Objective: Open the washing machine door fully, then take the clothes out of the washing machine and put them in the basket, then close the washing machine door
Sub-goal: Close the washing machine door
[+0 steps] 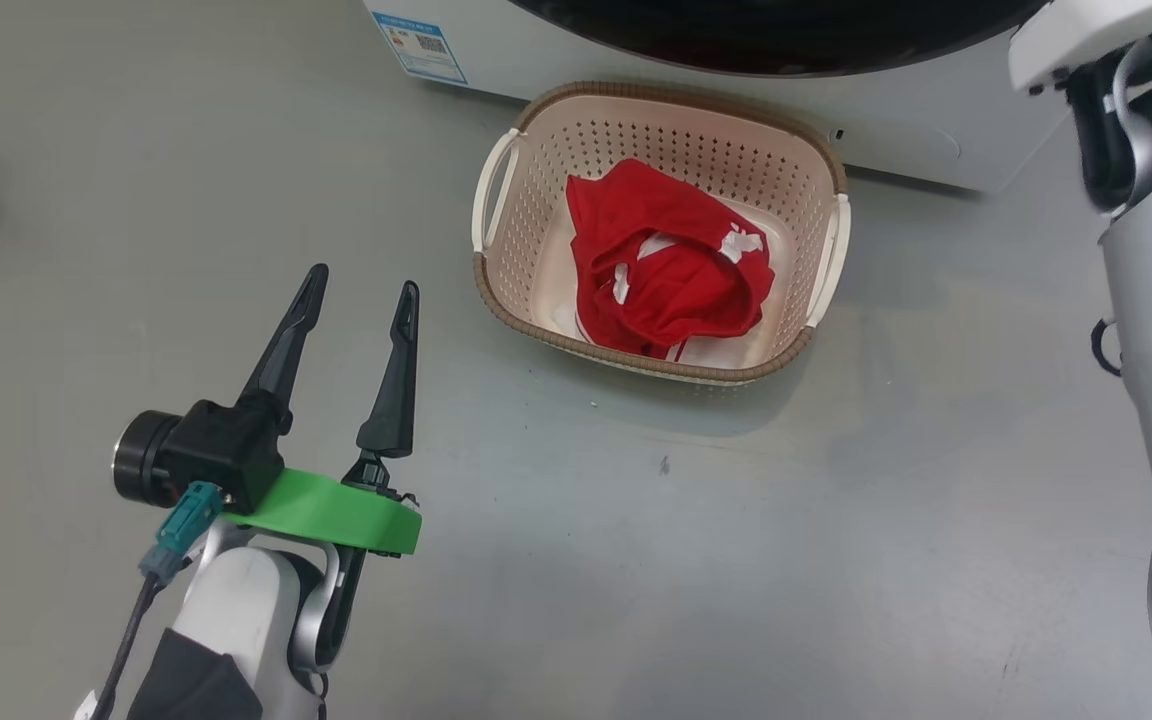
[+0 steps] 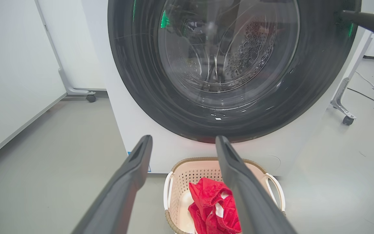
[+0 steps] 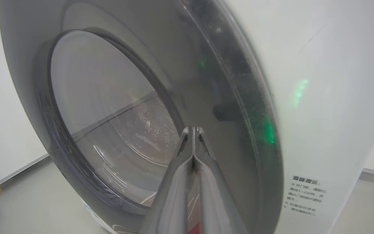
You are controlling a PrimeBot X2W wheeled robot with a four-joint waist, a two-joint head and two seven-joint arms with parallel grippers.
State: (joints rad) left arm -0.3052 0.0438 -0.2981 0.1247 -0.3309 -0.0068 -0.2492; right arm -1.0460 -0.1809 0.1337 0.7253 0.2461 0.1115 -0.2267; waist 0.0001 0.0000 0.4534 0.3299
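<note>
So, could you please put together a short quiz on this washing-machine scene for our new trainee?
1. True or false: the basket is empty.
2. Multiple choice: the left tool is A) open and holding nothing, B) shut on a towel, C) shut on a handle.
3. Fill the gap: the right tool, pointing at the washing machine door, is ____.
Key: 1 false, a red garment lies in it; 2 A; 3 shut.
</note>
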